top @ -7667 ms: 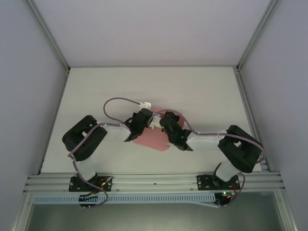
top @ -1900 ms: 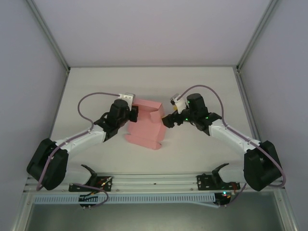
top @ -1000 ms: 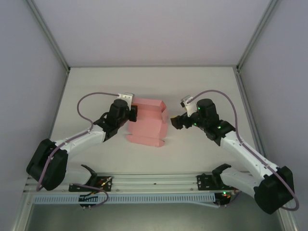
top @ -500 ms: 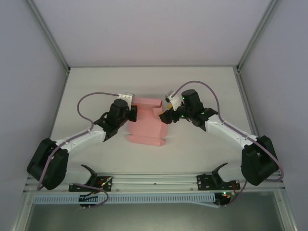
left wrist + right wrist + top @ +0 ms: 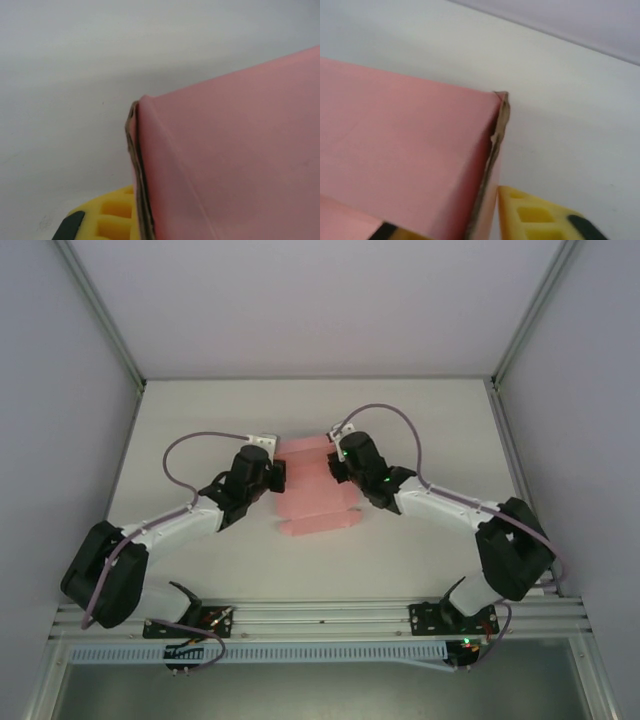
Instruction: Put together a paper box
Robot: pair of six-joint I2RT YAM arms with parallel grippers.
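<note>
The left arm point(image 5: 160, 530) reaches from its base across the white table point(image 5: 430, 430) toward the middle, a lilac cable point(image 5: 190, 444) looping above it. The left gripper point(image 5: 275, 478) sits at the left edge of the paper box point(image 5: 315, 498), its fingers pressed together on that thin pink cardboard. In the left wrist view the raw brown edge of the wall runs down just beside the yellow finger pad point(image 5: 112, 217), with the pink panel spreading to the right of it. The paper box is held up over the table in the middle, between the two grippers. It is partly folded, with creased panels and a far wall standing up. The right gripper point(image 5: 336, 466) is at the box's far right corner, touching it. In the right wrist view a yellow pad point(image 5: 535, 215) lies just right of the frayed corner edge and a dark fingertip point(image 5: 385, 231) shows on the pink panel to its left, so the fingers straddle the corner. They do not pinch it yet. The right arm point(image 5: 450, 505) stretches back to the right.
</note>
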